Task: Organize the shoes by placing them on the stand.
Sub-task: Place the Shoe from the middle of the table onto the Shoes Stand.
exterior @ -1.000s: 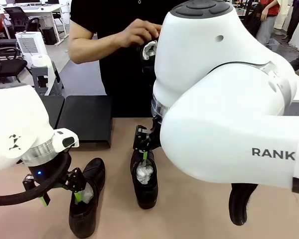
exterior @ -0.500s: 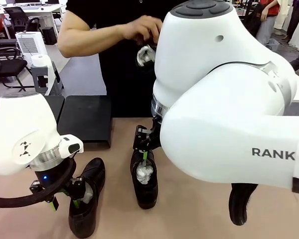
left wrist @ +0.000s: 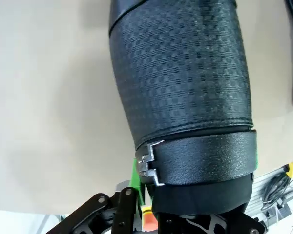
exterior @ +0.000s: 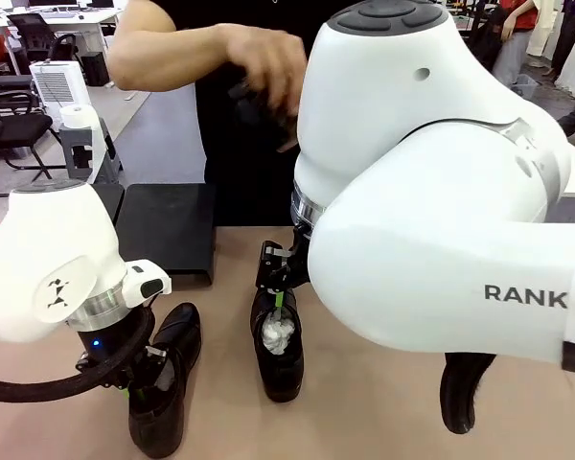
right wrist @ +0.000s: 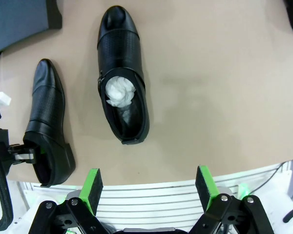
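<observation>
Because the leftmost black dress shoe [exterior: 177, 331] lies on the tan surface [exterior: 383, 412] with its toe aimed at the black stand [exterior: 168, 230] and its heel toward the robot, the left end effector [exterior: 149, 379] — jaws pinched on the left side wall, it appears — has the stand straight ahead along the shoe's long axis. The right end effector [right wrist: 147, 187] hangs wide open and empty over the middle shoe [right wrist: 121, 87].

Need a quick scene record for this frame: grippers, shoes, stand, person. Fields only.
left gripper: shut on left shoe, at its left side rim
right gripper: open, over middle shoe, near its heel end
right shoe: on table, partly behind right arm
stand: visible top bare
person's hand: holds a dark blurred thing
</observation>
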